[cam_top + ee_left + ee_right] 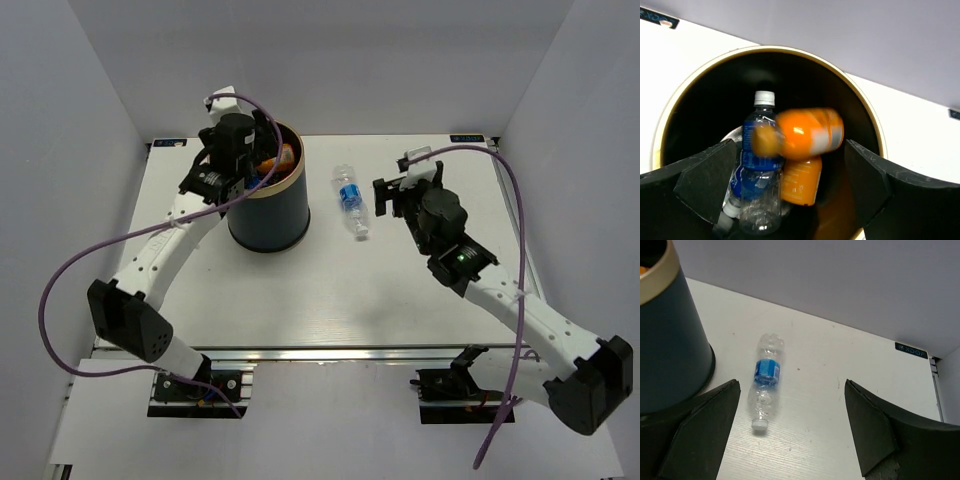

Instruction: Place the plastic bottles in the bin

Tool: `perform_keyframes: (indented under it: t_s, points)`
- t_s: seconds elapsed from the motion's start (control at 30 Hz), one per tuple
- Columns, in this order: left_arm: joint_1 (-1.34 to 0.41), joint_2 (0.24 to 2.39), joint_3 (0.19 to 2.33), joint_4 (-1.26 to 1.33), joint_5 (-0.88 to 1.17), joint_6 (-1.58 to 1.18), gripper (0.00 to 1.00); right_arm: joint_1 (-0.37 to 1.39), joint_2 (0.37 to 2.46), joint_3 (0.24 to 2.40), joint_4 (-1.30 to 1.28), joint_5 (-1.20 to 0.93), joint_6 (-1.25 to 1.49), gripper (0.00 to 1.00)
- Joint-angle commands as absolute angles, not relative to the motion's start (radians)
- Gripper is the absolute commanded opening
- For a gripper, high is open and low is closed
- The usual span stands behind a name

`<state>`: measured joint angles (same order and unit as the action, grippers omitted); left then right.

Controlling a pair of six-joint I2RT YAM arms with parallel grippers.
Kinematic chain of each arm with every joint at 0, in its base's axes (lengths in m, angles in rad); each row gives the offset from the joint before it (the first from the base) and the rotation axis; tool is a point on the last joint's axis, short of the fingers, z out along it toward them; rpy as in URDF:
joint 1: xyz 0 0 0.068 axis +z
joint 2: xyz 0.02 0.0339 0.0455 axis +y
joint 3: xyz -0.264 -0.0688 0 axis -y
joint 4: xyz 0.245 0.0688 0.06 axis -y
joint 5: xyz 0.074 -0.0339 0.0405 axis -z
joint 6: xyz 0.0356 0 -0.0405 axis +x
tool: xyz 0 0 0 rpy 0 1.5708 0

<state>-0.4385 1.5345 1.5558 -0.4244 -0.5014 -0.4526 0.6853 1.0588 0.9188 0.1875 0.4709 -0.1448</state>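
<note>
The bin [268,222] stands at the table's back left. My left gripper [240,175] hangs over its mouth, open and empty. In the left wrist view the open left gripper [790,150] looks down into the bin [790,50]. A motion-blurred orange bottle [802,132] is loose between and below the jaws. Another orange bottle [801,180] and a clear water bottle [757,165] lie inside, with a second white cap [730,210] beside them. One clear bottle [351,200] lies on the table right of the bin. My right gripper [393,195] is open just right of it, with the bottle [765,377] ahead of the left finger.
The white table [330,290] is enclosed by pale walls at the back and sides. The bin's dark wall [665,355] fills the left of the right wrist view, close to the lying bottle. Purple cables loop from both arms.
</note>
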Motion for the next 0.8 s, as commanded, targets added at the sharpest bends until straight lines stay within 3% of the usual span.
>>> perform_keyframes:
  t_s: [0.0,0.17,0.3,0.53,0.77]
  points:
    - [-0.436,1.385,1.551,-0.419,-0.509,-0.442,0.98,0.646,1.121,1.009,0.157,0.431,-0.127,0.89]
    - [-0.436,1.118,1.332,-0.396,-0.505,-0.488,0.98,0.485,1.300,1.107,0.095,0.104,-0.006,0.89]
    - [-0.436,0.909,1.127,-0.439,-0.592,-0.603,0.98,0.449,1.487,1.214,0.074,-0.027,-0.018,0.89]
    - [-0.437,0.713,0.947,-0.626,-0.918,-0.854,0.98,0.442,1.897,1.578,-0.113,-0.018,0.032,0.89]
    - [-0.439,0.707,0.927,-0.681,-1.035,-0.908,0.98,0.442,2.199,1.798,-0.232,0.084,0.132,0.89]
